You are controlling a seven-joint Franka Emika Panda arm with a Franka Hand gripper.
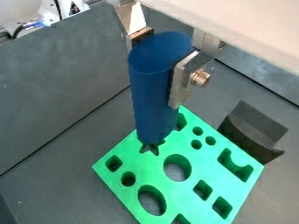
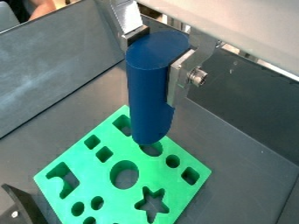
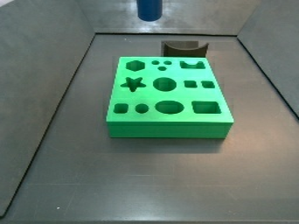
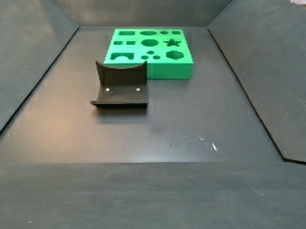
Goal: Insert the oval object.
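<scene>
My gripper [image 1: 160,63] is shut on the oval object [image 1: 155,87], a tall smooth blue peg. It holds the peg upright by its upper end, one silver finger [image 1: 184,80] on each side. Both wrist views show this; in the second one the gripper [image 2: 158,57] and the peg [image 2: 152,92] hang above the green block [image 2: 87,162]. The green block [image 3: 128,118] has several shaped holes, among them an oval hole [image 3: 170,108]. In a side view only the peg's lower end [image 3: 149,9] shows, high above the block's far side. The gripper itself is out of both side views.
The dark fixture [image 4: 120,85] stands on the floor beside the green block [image 4: 129,72]. It also shows in a side view [image 3: 184,48] and in both wrist views [image 1: 260,131] [image 2: 17,206]. Grey walls [image 3: 52,105] ring the dark floor.
</scene>
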